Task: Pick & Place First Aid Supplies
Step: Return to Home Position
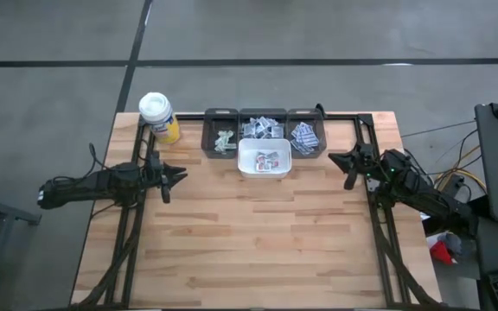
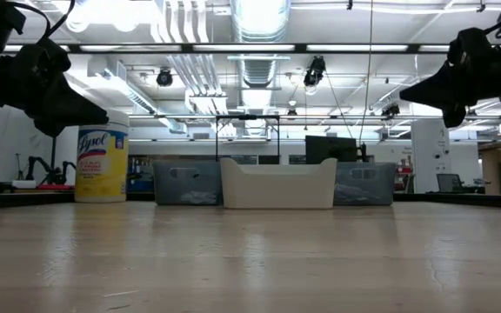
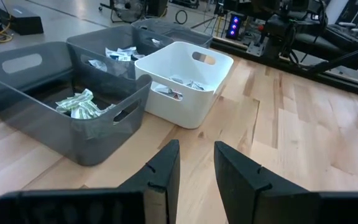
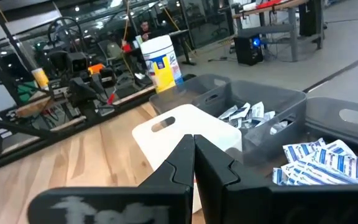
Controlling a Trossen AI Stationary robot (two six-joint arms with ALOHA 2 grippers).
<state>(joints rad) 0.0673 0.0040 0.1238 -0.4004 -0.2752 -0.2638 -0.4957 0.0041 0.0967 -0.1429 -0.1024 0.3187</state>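
Packets of flat white-grey paper (image 1: pixel 268 160), some printed red, lie in the smooth white rectangular plastic bin (image 1: pixel 242 164), ahead of and between my two pincers on the pale planked wooden table (image 1: pixel 258 250). My left pincer (image 1: pixel 180 177) hangs empty, its matte black fingers slightly spread. My right pincer (image 1: pixel 334 159) is pressed together on nothing. Beyond the white bin, three dark grey plastic bins (image 1: pixel 220 117) hold more packets.
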